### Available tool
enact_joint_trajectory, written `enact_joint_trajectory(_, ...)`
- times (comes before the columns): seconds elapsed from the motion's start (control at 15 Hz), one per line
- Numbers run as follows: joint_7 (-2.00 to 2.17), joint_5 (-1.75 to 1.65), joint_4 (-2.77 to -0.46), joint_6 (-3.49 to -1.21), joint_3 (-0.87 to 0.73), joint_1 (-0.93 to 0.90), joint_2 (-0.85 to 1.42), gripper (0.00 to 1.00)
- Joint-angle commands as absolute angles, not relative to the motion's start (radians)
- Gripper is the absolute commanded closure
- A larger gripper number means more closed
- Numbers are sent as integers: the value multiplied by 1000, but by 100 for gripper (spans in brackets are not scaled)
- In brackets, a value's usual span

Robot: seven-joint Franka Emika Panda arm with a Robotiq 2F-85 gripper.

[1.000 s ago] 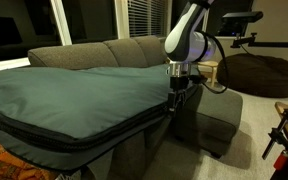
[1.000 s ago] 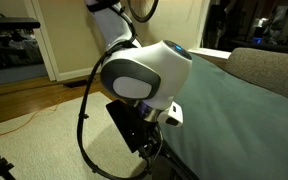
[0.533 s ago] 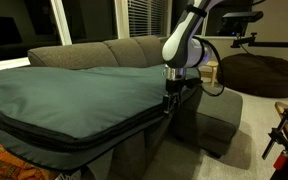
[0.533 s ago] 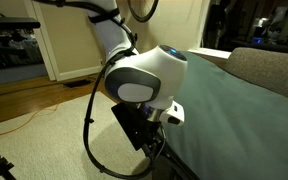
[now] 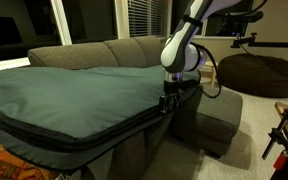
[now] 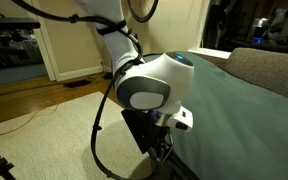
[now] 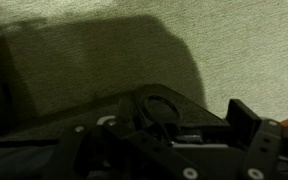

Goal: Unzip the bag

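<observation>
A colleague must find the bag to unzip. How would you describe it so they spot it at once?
Find the grey sofa in front of the windows. Lying flat across it is a huge teal-grey fabric bag, the robot's gripper at its edge. Unlike the round brown beanbag on the floor beyond, it is flat and oblong, with a dark zipper band along its side.

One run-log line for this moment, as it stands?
bag: flat across sofa | zipper band: no gap visible | gripper: open, at bag's edge

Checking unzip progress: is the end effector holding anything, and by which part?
Nothing visibly held; the open end effector is at the edge of the bag.
</observation>
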State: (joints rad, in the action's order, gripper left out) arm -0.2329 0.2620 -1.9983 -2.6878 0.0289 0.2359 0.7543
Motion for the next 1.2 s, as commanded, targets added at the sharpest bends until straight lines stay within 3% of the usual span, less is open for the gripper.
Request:
enact_joint_trajectory(0.0, -170, 220, -1978, -2706, 1, 224, 768, 0)
enact_joint_trajectory(0.6, -239, 246, -1955, -2653, 68, 311, 774, 0)
enact_joint_trajectory(1.13, -392, 273, -2024, -2783, 183, 426, 747, 0)
